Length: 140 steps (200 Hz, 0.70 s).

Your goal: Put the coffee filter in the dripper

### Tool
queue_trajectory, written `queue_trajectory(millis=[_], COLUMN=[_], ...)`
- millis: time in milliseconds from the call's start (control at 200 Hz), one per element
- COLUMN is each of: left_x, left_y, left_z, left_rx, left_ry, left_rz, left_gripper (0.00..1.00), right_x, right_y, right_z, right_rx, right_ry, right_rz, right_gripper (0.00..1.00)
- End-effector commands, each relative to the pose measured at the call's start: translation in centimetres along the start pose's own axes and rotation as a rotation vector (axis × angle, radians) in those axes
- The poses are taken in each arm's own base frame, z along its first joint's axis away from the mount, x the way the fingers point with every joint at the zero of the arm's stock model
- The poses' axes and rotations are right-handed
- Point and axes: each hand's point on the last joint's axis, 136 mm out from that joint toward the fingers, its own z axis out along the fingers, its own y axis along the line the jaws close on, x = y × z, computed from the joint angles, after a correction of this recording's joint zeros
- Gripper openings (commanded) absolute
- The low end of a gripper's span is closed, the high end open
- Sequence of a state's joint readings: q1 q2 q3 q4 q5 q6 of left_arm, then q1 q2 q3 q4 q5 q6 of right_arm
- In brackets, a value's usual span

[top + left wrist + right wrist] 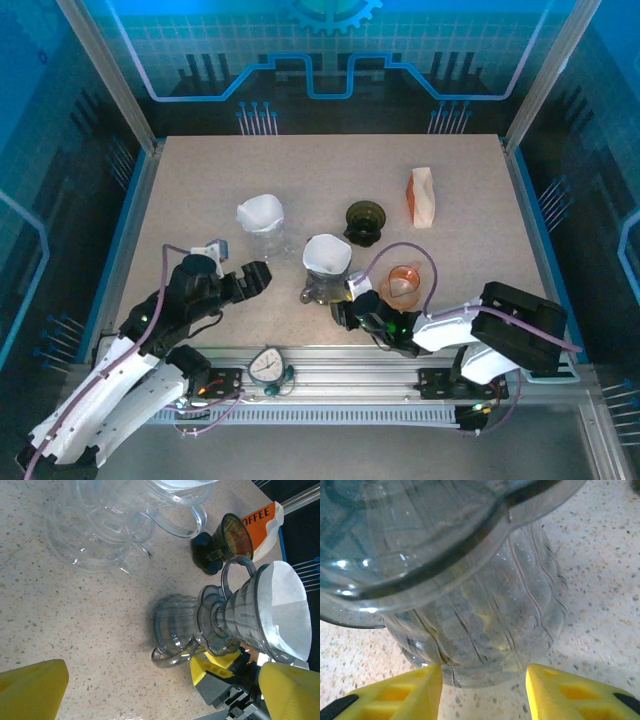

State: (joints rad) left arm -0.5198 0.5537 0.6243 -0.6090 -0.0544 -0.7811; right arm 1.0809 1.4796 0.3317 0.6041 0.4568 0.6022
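- The white paper coffee filter sits inside the clear ribbed cone dripper, its edge standing proud of the dripper's rim.
- That dripper rests on top of a clear ribbed glass server, near the middle of the speckled beige table.
- The right gripper is low at the server's base, both yellow fingers on the same side. One finger touches the glass and the other is just beside it; it is not clamped.
- The left gripper hangs to the left of the server with its jaws spread wide and nothing between them.
- Behind them are a second clear dripper holding a white filter, a dark green dripper and an orange-and-white coffee bag.
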Motion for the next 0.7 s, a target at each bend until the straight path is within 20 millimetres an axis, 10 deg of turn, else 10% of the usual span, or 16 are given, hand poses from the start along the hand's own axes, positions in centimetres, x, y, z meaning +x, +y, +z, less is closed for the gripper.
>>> queue_trajectory(millis=[0, 695], left_x=[0.6, 8.7], left_y=[2.0, -0.3], left_z=[0.1, 9.4], left_rx=[-0.073, 0.069], left_ry=[0.004, 0.372], left_rz=[-0.034, -0.014], left_gripper=[0.99, 0.54], right_x=[-2.8, -1.6], right_y=[0.6, 0.3], right_z=[0.9, 1.0], right_rx=[0.003, 0.000], right_ry=[-0.080, -0.054], right_rz=[0.028, 0.063], right_gripper=[0.49, 0.51])
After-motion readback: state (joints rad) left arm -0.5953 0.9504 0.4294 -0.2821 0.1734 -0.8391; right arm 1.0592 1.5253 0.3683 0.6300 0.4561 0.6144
